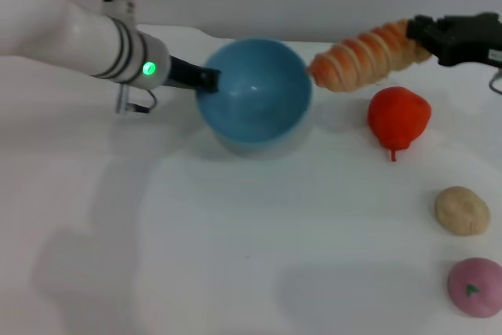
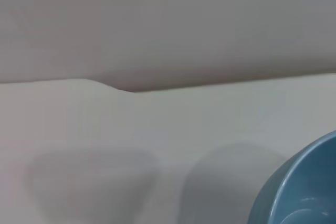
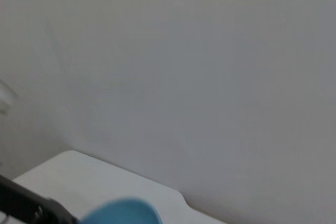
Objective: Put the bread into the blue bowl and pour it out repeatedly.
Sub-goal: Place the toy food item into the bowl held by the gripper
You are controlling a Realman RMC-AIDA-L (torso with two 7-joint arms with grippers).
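Bread (image 1: pixel 367 56) hung in the air beside the blue bowl (image 1: pixel 255 93), pinched at its far end by the right pincer (image 1: pixel 423 41), nothing yet inside. The left pincer (image 1: pixel 205 78) gripped the bowl's rim, tilting it above the tabletop (image 1: pixel 235 256).

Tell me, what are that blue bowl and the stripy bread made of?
The round light blue bowl looks like smooth plastic or glazed ceramic: its inside shines. The long orange-and-cream ridged bread, held by the right claw, seems a moulded toy, perhaps foam or plastic: its ridges are very even.
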